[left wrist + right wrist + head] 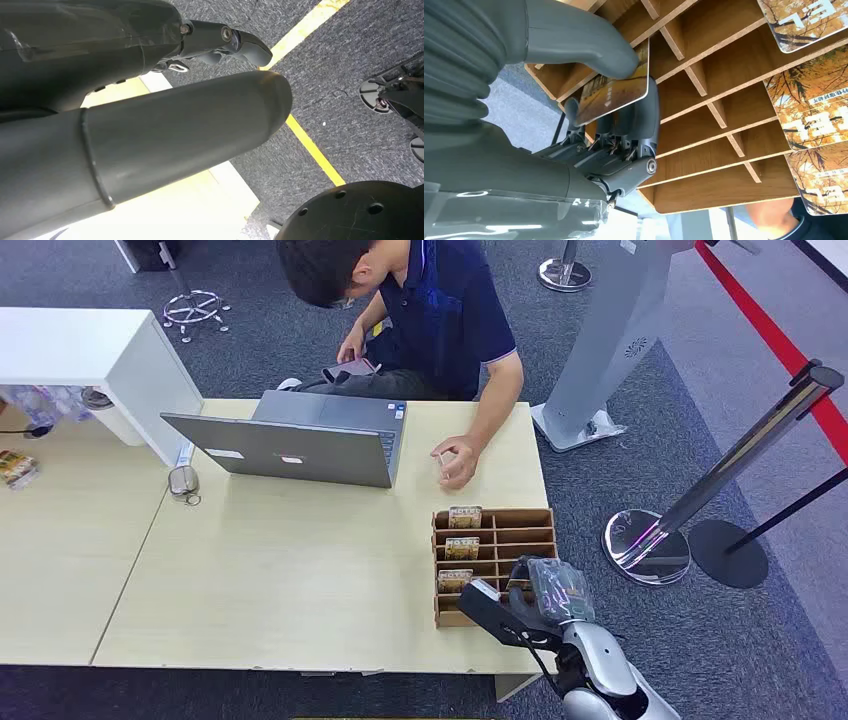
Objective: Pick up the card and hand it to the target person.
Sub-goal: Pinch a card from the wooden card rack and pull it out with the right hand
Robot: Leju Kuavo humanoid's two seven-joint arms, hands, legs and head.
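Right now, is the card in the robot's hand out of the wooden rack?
Not yet: the right hand pinches the card between thumb and fingers, its lower edge still in a rack slot.

Four cards point(465, 517), one rack point(520, 535), one laptop point(300, 445).

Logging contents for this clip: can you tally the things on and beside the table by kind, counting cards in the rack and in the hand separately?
Cards standing in the wooden rack: 3
Card held in the right hand: 1
Laptop: 1
Mouse: 1
Person: 1
Barrier posts: 3
Total: 10
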